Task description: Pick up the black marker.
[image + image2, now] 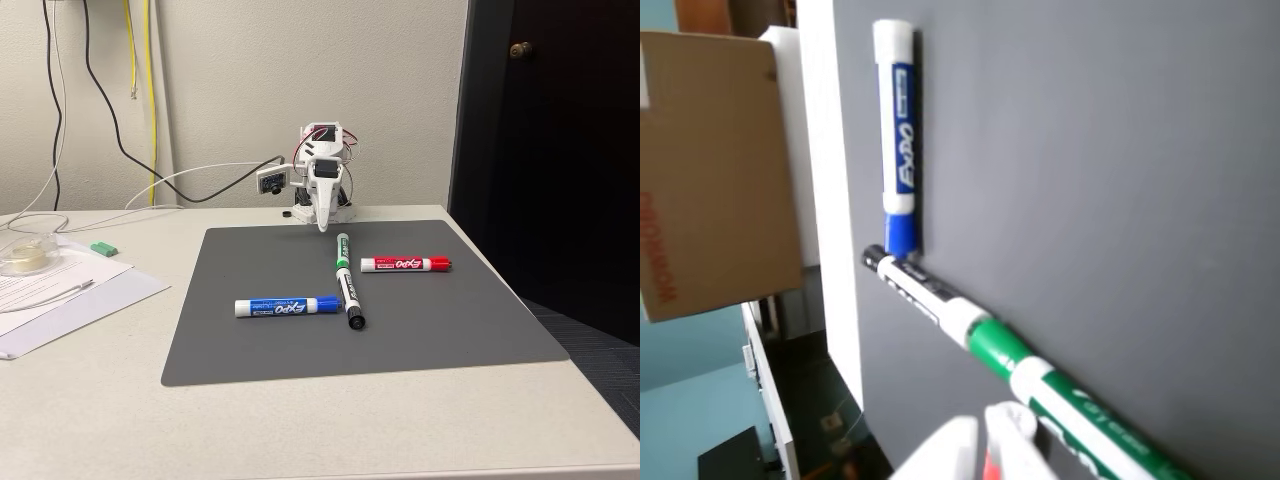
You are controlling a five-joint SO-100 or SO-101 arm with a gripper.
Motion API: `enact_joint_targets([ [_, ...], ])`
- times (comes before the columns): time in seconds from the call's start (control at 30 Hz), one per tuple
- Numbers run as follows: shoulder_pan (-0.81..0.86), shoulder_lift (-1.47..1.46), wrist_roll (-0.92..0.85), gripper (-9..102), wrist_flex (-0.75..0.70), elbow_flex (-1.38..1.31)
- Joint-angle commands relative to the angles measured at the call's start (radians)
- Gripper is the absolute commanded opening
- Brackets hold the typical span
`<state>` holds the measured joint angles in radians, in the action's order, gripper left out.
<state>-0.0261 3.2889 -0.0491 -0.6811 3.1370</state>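
On the grey mat [420, 320], black marker [351, 298] lies between green marker [343, 250] and blue marker [288, 307]; gripper [322, 226] hangs above, clenched, empty.

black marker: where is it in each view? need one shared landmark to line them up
Fixed view: the black marker lies right of centre on the grey mat, cap toward the camera, between the blue marker's cap and the green marker.
Wrist view: black marker left of centre, running diagonally, its cap by the blue marker's cap.
Shared landmark: the blue cap meeting the black marker.
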Motion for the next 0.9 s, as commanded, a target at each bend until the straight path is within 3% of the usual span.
enact_joint_targets([
  [0.0, 0.0, 0.006, -0.006, 0, 0.032, -0.023],
  [0.3, -0.028, -0.005, -0.175, 7, 0.117, -0.114],
  [0.43, -0.037, -0.265, -0.265, 7, 0.13, -0.328],
  [0.7, -0.091, -1.029, -0.54, 7, -0.273, -1.298],
  [0.87, -0.147, -1.167, -0.718, 7, -0.281, -1.411],
])
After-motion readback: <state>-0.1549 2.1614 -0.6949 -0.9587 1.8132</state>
